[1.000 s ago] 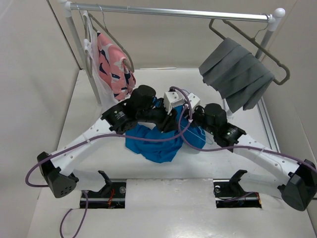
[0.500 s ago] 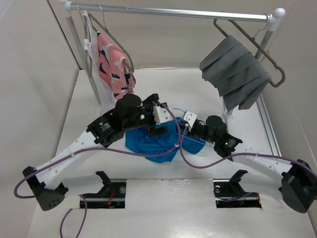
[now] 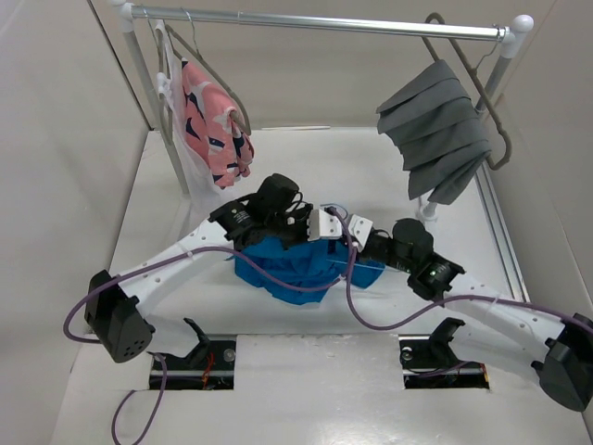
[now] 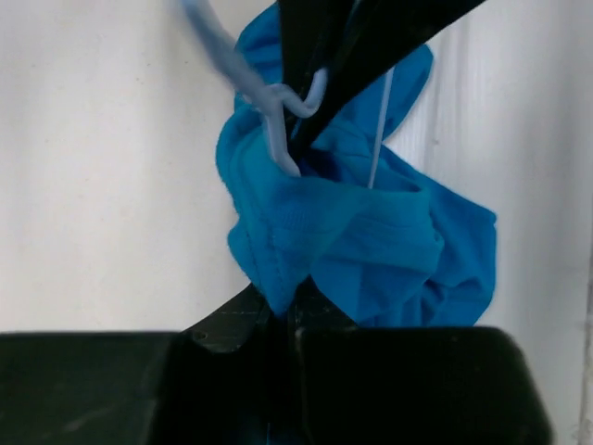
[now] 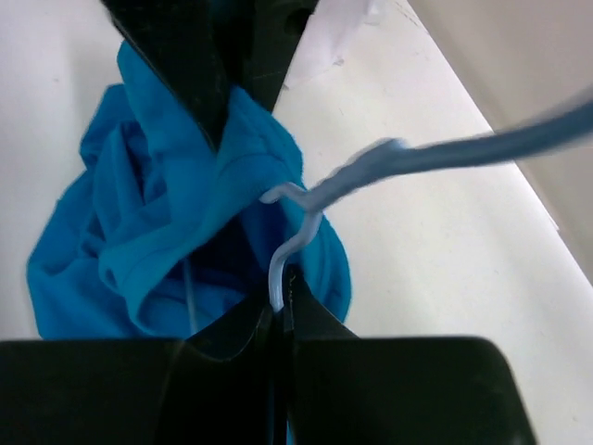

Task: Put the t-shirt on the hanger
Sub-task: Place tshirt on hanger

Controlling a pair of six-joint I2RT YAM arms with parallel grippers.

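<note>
At mid-counter, just in front of both arms, the plain bright-blue soft-cloth t-shirt (image 3: pixel 295 271) lay bunched in a heap on the white counter (image 3: pixel 306 153). Left claw (image 4: pixel 281 311) was pinched tight on a raised fold of the t-shirt, no gap btwn its fingers, cloth bulging out above the tips. Right claw (image 5: pixel 281 304) was clamped narrow on the thin light-blue wire hanger (image 5: pixel 306 218), gripping the lower end of its slim hook. From there the hook curled up & the wire ran off to the upper right, blurred.

The 2 claws met nearly tip to tip over the heap. In the left wrist view the right claw's dark fingers came in from the top w/ the hook btwn them, right against the t-shirt's upper fold. A thin wire leg ran down into the cloth; couldn't tell if any of it sat inside the shirt.

At the back, a metal rail (image 3: pixel 324 23) carried a pink patterned garment (image 3: pixel 213 120) at left & a pleated grey garment (image 3: pixel 440 130) at right, both well apart from the heap.
</note>
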